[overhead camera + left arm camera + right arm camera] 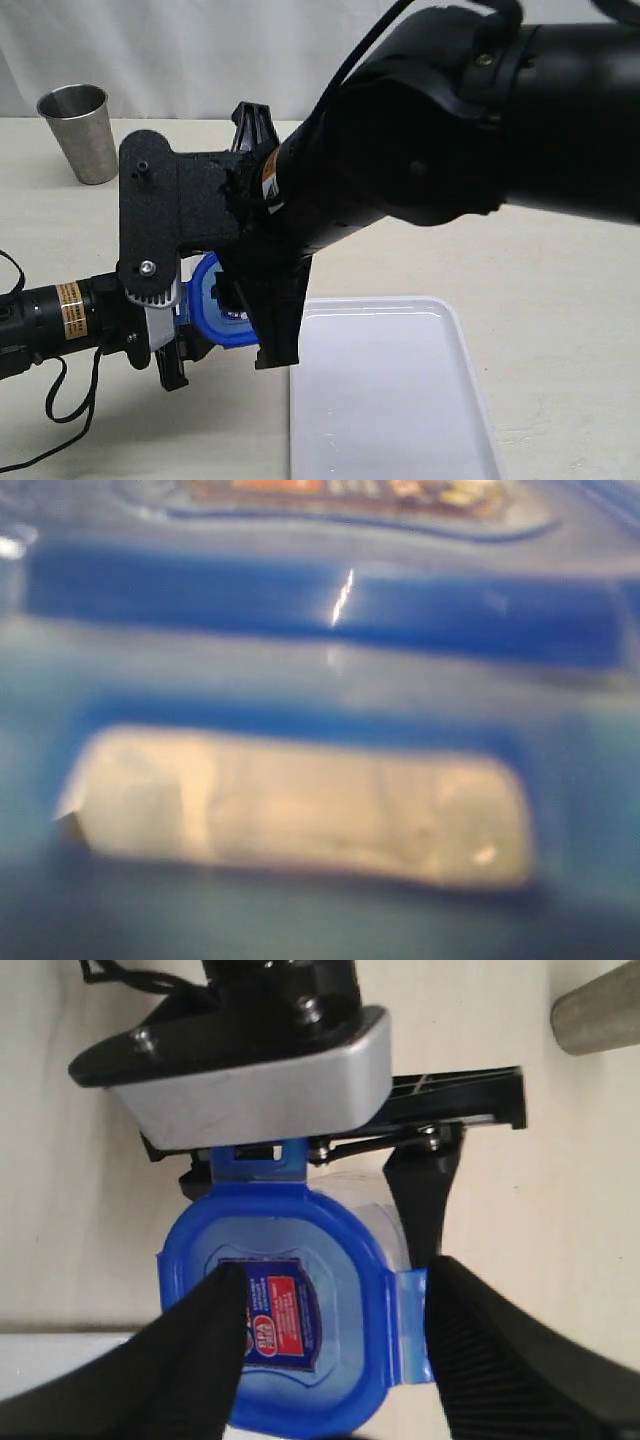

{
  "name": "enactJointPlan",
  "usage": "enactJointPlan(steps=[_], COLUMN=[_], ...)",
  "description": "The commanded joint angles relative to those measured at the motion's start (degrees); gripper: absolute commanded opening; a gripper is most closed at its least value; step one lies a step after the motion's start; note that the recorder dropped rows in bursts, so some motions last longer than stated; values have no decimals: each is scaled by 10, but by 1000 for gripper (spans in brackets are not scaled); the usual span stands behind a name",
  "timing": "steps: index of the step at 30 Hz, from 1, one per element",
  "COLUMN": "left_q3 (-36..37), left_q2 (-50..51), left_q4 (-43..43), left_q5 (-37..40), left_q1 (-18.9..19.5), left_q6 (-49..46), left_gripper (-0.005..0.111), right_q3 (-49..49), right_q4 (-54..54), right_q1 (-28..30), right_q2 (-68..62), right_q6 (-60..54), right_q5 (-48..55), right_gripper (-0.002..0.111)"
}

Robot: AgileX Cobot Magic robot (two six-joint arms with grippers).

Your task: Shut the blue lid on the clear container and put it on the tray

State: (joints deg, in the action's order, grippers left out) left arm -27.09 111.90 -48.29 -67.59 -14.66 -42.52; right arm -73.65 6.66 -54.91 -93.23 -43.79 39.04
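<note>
Far left, the steel cup (pixel 80 130) stands well apart at the back and is out of play. Now the left claw (pixel 190 345), reaching in low from the left edge: by the look of it, it's clamped on the container (pixel 380 1210) just under the rim, one black finger flat against the clear wall. On top of the container sits the lid (pixel 210 300), sticker side up. Two of its flaps can be seen sticking out sideways rather than folded down, so I'd call it seated but not locked.

Straight above the lid is the right claw (pixel 335 1265), its fingers spread apart and gripping nothing. One tip is over the sticker and the other is by a side flap. The container's long axis runs upright, straight at that claw, so any press has to go straight down that axis while the left claw braces.

Further right lies the tray (pixel 390 400), with its near edge just beside the container. The left arm has the container, so the carry looks like a short shift to the right.

The big right arm blocks most of the outside view, hiding the container's body and base. I can't tell whether it stands on the table or hangs lifted. The left wrist view is a blur of blue, too close to read, and the other two flaps are covered.
</note>
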Motion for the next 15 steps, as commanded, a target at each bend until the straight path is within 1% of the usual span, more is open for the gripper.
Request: enactJointPlan(steps=[1,8,10,13,15], left_q3=[0,0,0,0,0], left_q2=[-4,-4,-4,-4,-4], left_q4=[-5,-7,-8,-9,-11], left_q5=[-24,-24,-24,-24,-24], left_q1=[0,0,0,0,0], left_q6=[-2,5,6,8,8], left_gripper=[0,0,0,0,0], right_q3=[1,1,1,1,1], right_q4=[2,8,21,68,73], right_q1=[3,3,4,9,19], right_q2=[-16,-19,-20,-20,-20], right_q6=[-3,12,23,71,79], right_q5=[3,5,6,6,9], right_gripper=[52,52,52,52,52])
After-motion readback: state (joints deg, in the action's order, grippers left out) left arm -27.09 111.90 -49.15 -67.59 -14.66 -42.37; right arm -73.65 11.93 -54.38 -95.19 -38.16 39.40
